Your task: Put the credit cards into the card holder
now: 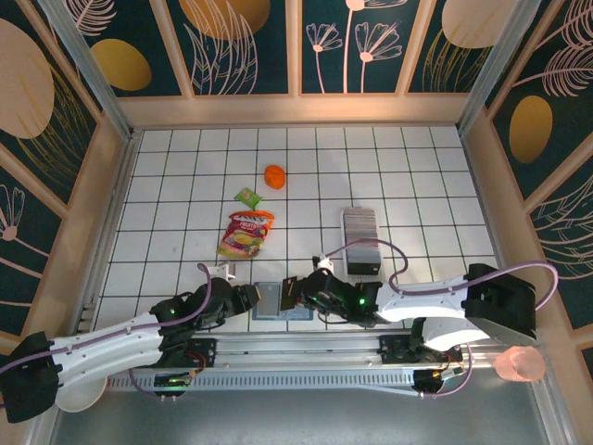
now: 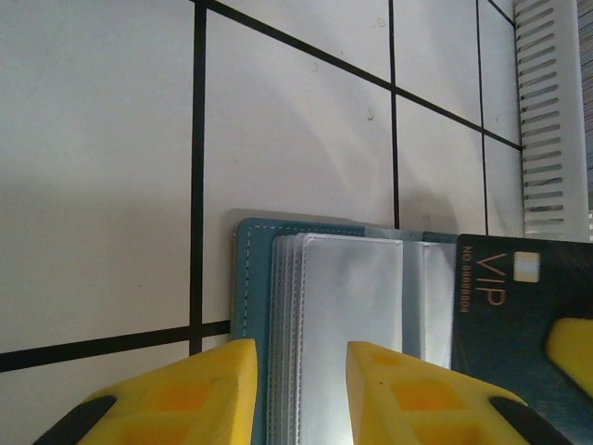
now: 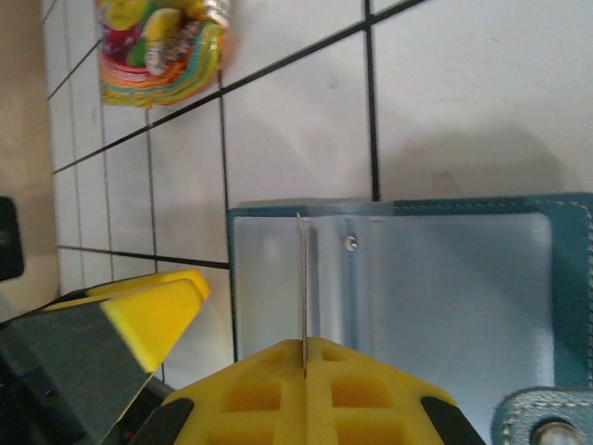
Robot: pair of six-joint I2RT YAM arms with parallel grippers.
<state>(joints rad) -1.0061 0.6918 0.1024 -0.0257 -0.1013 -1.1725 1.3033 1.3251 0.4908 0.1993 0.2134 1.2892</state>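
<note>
The teal card holder (image 1: pixel 270 300) lies open on the tiled table between my two grippers. Seen from the left wrist, its clear sleeves (image 2: pixel 352 315) fan out over the teal cover (image 2: pixel 248 278). My left gripper (image 2: pixel 301 360) is open, one yellow finger on each side of the sleeve stack. My right gripper (image 3: pixel 305 357) is shut on a dark credit card (image 3: pixel 303 278), held edge-on over the holder's grey-blue inside (image 3: pixel 445 297). The same card, marked VIP (image 2: pixel 519 315), reaches over the holder's right half. More credit cards stand in a dense row (image 1: pixel 361 243) farther back.
A red-yellow snack pouch (image 1: pixel 246 234) lies behind the holder, with a small green packet (image 1: pixel 248 197) and an orange object (image 1: pixel 275 176) beyond it. A slotted white cable duct (image 2: pixel 551 111) runs along the near table edge. Wooden walls enclose the table.
</note>
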